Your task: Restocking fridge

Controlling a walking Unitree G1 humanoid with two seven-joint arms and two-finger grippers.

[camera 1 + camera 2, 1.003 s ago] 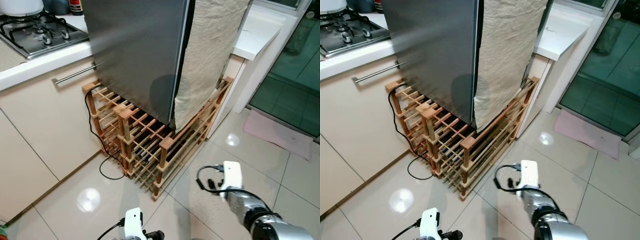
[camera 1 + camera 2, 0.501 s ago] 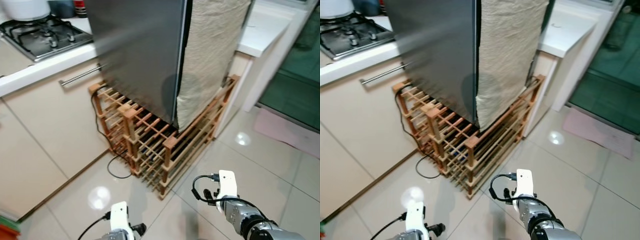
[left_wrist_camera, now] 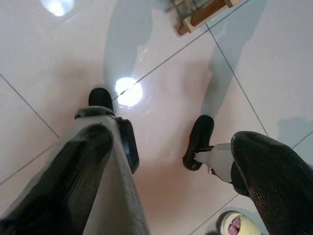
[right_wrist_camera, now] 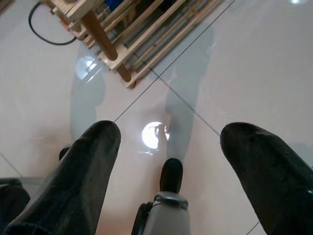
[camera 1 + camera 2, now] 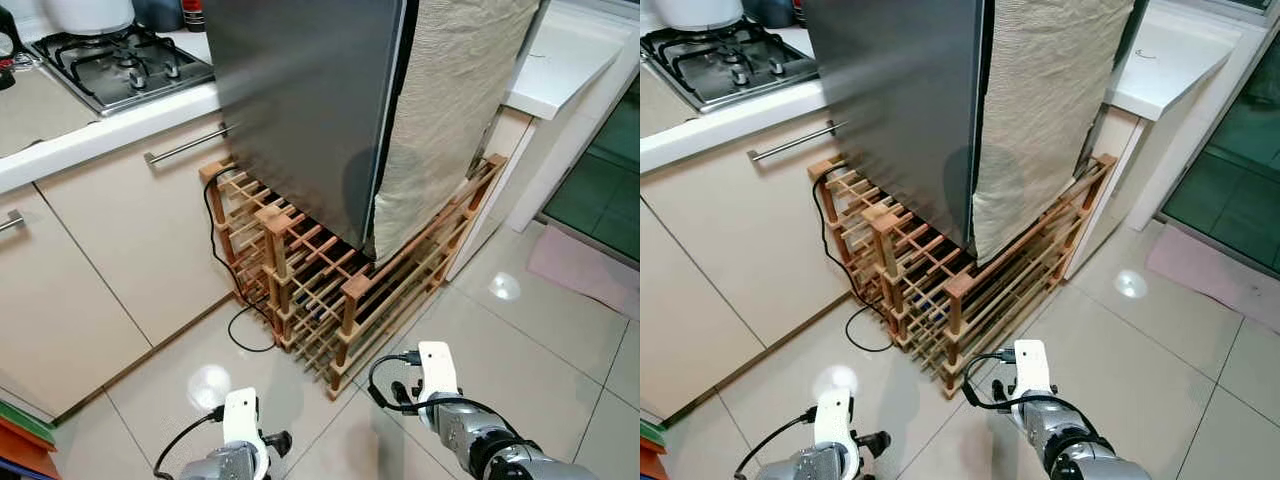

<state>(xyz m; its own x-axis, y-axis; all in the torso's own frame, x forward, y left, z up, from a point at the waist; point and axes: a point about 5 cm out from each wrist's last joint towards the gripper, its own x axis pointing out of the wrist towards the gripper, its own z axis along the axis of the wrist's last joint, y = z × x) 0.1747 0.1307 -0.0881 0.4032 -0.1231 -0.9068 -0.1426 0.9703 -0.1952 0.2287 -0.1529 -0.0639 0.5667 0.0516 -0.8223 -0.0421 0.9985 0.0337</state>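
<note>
Left eye view: steel fridge (image 5: pixel 310 110) closed, standing on a wooden slatted rack (image 5: pixel 340 290). Beige cloth (image 5: pixel 455 110) draped down fridge's right side. Cream cabinets (image 5: pixel 110 250) to the left with bar handle (image 5: pixel 190 145); gas hob (image 5: pixel 125 65) on the counter above. Black cable (image 5: pixel 225 270) looped on the tiles beside the rack. Pink mat (image 5: pixel 585 270) on the floor at far right. Left arm (image 5: pixel 235 450) and right arm (image 5: pixel 450 415) low at the bottom edge, over glossy floor tiles (image 5: pixel 560 350), well short of the fridge.

Right eye view: same scene. White countertop (image 5: pixel 1165 65) just right of the fridge; rack corner post (image 5: pixel 955 310) near the right wrist.

Left wrist view: left gripper (image 3: pixel 168 178) pointing down at the tiles, fingers (image 3: pixel 73 181) spread wide, nothing between them. Robot's feet (image 3: pixel 198 142) below; rack corner (image 3: pixel 200 14) at the frame edge.

Right wrist view: right gripper (image 4: pixel 181 166) likewise spread wide and empty, over the tiles; rack foot (image 4: pixel 120 66) and cable loop (image 4: pixel 44 29) beyond.
</note>
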